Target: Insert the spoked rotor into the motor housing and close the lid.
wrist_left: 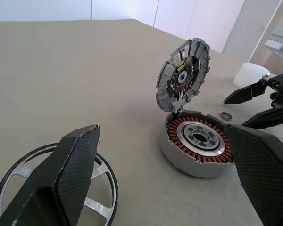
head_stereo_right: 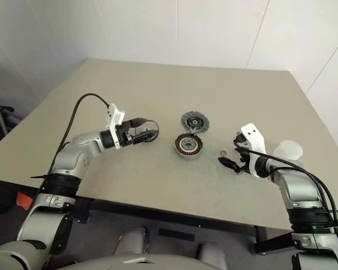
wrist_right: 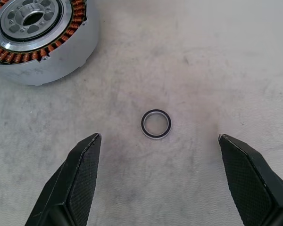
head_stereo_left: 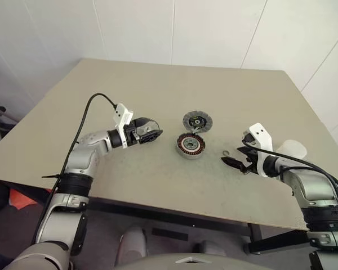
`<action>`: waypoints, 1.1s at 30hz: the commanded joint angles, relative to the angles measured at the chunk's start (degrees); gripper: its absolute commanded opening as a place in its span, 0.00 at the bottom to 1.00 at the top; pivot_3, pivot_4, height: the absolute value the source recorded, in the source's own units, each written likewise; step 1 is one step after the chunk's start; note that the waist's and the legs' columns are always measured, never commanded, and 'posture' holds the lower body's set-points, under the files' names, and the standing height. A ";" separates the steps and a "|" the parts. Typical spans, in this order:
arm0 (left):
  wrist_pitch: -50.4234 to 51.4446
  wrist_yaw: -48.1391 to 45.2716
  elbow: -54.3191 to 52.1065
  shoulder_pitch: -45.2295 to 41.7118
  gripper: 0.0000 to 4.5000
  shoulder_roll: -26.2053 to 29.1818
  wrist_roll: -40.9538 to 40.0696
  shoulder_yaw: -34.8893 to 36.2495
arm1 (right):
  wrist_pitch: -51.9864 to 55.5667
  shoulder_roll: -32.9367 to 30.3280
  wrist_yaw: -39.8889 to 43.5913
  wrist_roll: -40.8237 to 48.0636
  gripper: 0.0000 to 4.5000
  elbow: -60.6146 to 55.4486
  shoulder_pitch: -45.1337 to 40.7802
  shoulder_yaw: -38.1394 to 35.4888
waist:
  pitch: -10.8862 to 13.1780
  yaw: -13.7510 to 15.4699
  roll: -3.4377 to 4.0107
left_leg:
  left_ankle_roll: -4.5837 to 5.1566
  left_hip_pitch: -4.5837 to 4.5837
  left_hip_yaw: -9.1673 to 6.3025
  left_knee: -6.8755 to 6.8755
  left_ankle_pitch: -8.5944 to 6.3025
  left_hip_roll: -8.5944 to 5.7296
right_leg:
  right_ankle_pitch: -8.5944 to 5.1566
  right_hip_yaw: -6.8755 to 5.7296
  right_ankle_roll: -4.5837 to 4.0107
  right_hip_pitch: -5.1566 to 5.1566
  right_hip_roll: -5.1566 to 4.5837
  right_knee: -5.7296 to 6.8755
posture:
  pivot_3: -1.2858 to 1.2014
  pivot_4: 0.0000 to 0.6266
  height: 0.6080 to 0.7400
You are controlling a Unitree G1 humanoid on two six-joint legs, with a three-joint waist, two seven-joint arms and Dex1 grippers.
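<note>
Left eye view: beige tabletop (head_stereo_left: 158,90), white panelled walls behind. Left gripper (head_stereo_left: 152,134) spread — thin black spoked rotor (wrist_left: 56,183) flat beneath it. Silver copper-wound motor housing (head_stereo_left: 190,145) mid-table, grey ribbed lid (head_stereo_left: 198,120) tilted up behind. Small metal washer (wrist_right: 156,124) before spread right gripper (head_stereo_left: 235,163); white translucent cylinder (head_stereo_left: 292,149) far right.

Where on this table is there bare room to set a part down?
The far half of the table beyond the lid is bare, as is the near strip before the motor housing. It is crowded around the housing, washer and both grippers.
</note>
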 commanded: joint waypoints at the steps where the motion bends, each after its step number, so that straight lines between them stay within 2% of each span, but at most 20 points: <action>1: -0.70 0.57 -2.81 -0.41 1.00 -0.16 -0.34 0.56 | -2.61 -0.10 -0.71 -0.84 0.99 -0.46 -0.68 0.88 | 0.00 -0.02 0.00 | 0.00 0.01 0.00 0.00 0.00 0.00 | 0.00 0.00 0.00 0.01 0.00 0.01 | 0.52 0.00 1.00; 13: -0.14 1.25 -4.58 -0.24 1.00 -0.19 -0.33 0.41 | -9.73 1.82 -3.74 -4.48 0.99 7.93 -3.27 3.55 | -0.01 -0.34 -0.02 | -0.01 0.13 0.00 0.04 0.00 -0.01 | 0.00 0.01 -0.01 0.13 -0.01 0.03 | 0.52 0.00 1.00; 16: -0.24 1.44 -4.62 -0.26 1.00 -0.10 -0.23 0.51 | -11.14 1.94 -3.91 -5.03 0.86 9.21 -3.21 4.30 | -0.01 -0.46 -0.02 | -0.01 0.23 0.00 0.04 0.00 -0.02 | 0.00 0.01 -0.01 0.20 -0.01 0.03 | 0.52 0.00 1.00; 23: -0.63 1.89 -4.07 -0.63 1.00 0.01 -0.05 0.57 | -13.09 1.87 -3.50 -5.18 0.36 12.79 -2.16 5.17 | -0.03 -0.79 -0.06 | -0.01 0.42 0.00 0.02 0.00 -0.06 | 0.00 0.02 0.01 0.37 -0.04 0.00 | 0.52 0.00 1.00; 29: -0.82 1.80 -4.34 -0.81 1.00 0.07 0.26 0.14 | -12.42 2.25 -3.53 -4.38 0.36 13.38 -2.54 5.00 | -0.08 -0.79 -0.14 | -0.01 0.46 -0.01 0.01 0.00 -0.16 | -0.07 0.03 0.12 0.50 -0.11 -0.10 | 0.52 0.00 1.00; 33: -0.63 1.73 -4.76 -1.01 1.00 -0.06 0.04 0.18 | -11.12 3.04 -4.66 -3.47 0.16 12.95 -2.93 4.00 | -0.14 -0.80 -0.24 | 0.00 0.47 -0.01 -0.01 0.00 -0.15 | -0.10 0.03 0.17 0.50 -0.11 -0.12 | 0.52 0.00 1.00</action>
